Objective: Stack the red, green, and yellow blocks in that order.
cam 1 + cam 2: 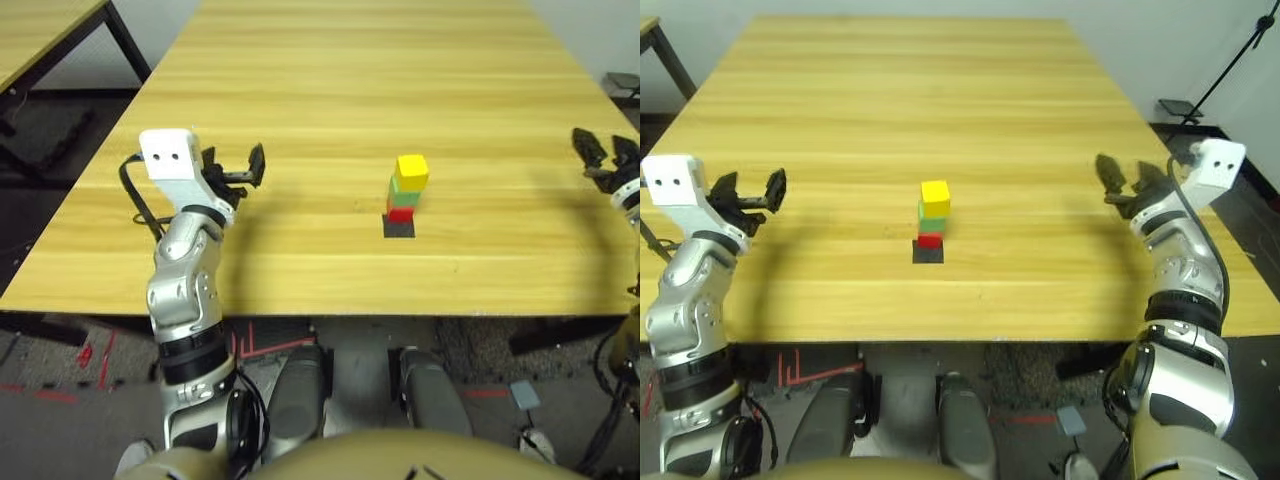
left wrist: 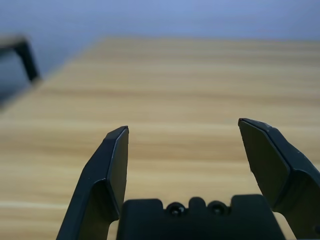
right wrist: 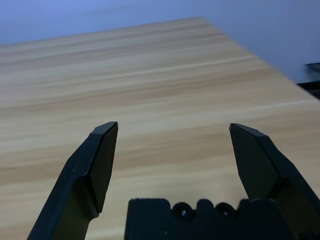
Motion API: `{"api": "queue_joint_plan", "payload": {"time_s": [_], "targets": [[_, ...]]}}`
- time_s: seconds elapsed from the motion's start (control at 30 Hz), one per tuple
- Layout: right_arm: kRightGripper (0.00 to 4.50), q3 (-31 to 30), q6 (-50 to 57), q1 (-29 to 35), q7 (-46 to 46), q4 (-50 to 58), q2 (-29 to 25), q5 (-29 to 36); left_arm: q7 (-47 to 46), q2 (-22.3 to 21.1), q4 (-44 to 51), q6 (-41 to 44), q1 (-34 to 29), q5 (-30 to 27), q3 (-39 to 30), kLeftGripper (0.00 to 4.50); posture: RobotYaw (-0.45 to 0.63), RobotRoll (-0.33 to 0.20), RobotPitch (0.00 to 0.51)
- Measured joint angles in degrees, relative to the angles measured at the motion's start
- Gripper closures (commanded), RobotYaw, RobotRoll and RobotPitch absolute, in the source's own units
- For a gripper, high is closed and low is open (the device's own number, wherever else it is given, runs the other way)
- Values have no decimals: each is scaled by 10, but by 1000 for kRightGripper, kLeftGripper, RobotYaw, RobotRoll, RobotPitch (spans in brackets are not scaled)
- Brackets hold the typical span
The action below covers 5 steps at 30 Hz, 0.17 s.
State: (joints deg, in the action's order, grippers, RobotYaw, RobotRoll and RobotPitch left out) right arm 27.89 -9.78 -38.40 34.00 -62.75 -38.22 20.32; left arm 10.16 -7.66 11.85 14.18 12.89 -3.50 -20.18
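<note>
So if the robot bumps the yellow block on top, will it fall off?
Probably. The yellow block sits loose atop the green block and red block, slightly off-centre, so a sideways nudge could slide it off. Being a flat-sided cube, it likely wouldn't roll far.

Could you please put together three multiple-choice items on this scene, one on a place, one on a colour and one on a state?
1. Where does the stack of blocks stand?
A. On the flat black patch near the table's middle
B. At the table's far edge
C. Between the left gripper's fingers

2. Which colour is the top block?
A. Red
B. Green
C. Yellow

3. In what state are the two grippers?
A. Both shut on blocks
B. Both open and holding nothing
C. Left open, right shut

Answers:
1. A: the red block sits on the black patch, on the table.
2. C: the yellow block tops the green block.
3. B: the left gripper and right gripper show spread fingers with only bare table between them.
</note>
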Motion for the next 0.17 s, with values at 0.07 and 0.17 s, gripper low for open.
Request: {"api": "queue_joint_plan", "payload": {"time_s": [0.07, 0.17], "targets": [[0, -3, -28, -5, -14, -38, -2, -13, -23, -8, -40, -71, -21, 19, -2, 29, 168, -156, 93], [0, -8, -57, -14, -26, -73, -3, -30, -61, -24, -98, -149, -37, 54, 0, 29, 177, -162, 89]]}}
